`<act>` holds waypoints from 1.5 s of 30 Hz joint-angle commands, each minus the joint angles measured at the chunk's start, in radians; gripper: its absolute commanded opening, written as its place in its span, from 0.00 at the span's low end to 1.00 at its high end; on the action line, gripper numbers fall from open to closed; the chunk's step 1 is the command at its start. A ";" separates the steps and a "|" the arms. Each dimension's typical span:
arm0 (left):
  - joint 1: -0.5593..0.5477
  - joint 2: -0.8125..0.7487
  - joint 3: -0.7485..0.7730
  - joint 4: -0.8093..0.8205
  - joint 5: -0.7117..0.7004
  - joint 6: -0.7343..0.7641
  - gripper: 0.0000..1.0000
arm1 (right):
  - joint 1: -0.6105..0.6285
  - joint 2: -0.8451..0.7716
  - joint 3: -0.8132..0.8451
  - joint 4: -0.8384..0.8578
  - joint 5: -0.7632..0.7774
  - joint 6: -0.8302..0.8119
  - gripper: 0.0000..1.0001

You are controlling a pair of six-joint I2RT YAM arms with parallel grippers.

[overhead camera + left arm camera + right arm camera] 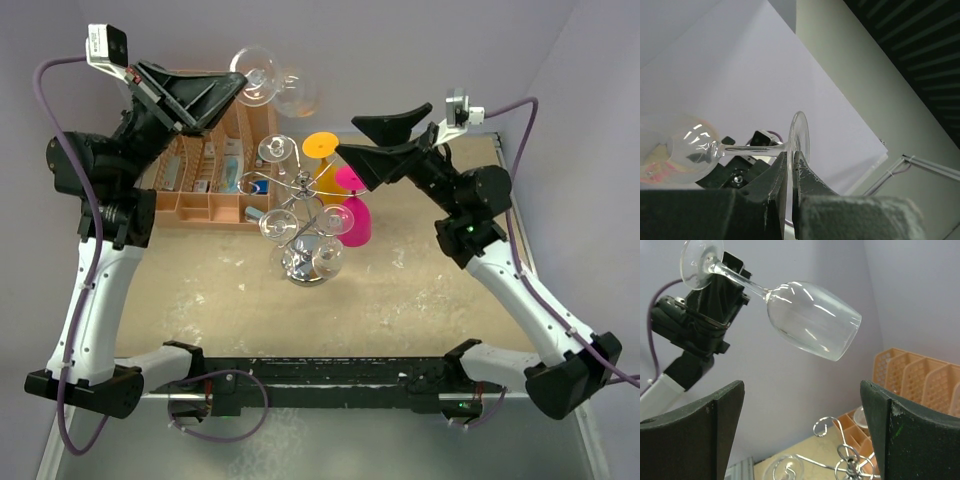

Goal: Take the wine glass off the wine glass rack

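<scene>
Top external: my left hand (238, 88) clamped the wine glass (293, 95) by its foot, high above the rack (300, 215) and clear of it. Right hand (372, 140) gaped empty. Removal looked done; next, a handover to the right hand.

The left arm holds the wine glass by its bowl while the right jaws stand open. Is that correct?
No: the left gripper has its jaws shut on the foot of the wine glass, not the bowl; the left wrist view shows it.
</scene>
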 commanded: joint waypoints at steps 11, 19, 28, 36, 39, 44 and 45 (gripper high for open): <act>-0.019 -0.049 -0.093 0.424 0.004 -0.299 0.00 | -0.018 0.236 0.152 0.561 -0.216 0.388 0.88; -0.021 -0.043 -0.158 0.538 -0.005 -0.383 0.00 | -0.018 0.282 0.119 0.860 -0.229 0.556 0.74; -0.021 -0.038 -0.204 0.604 -0.013 -0.428 0.00 | -0.014 0.351 0.134 1.054 -0.187 0.728 0.50; -0.021 -0.039 -0.239 0.628 -0.018 -0.445 0.00 | -0.008 0.386 0.177 1.110 -0.152 0.777 0.43; -0.021 -0.039 -0.249 0.631 -0.019 -0.446 0.00 | -0.006 0.389 0.192 1.116 -0.143 0.782 0.37; -0.020 -0.035 -0.267 0.633 -0.019 -0.444 0.00 | -0.001 0.383 0.195 1.155 -0.120 0.800 0.19; -0.021 -0.035 -0.270 0.628 -0.017 -0.439 0.00 | -0.001 0.380 0.195 1.164 -0.118 0.805 0.12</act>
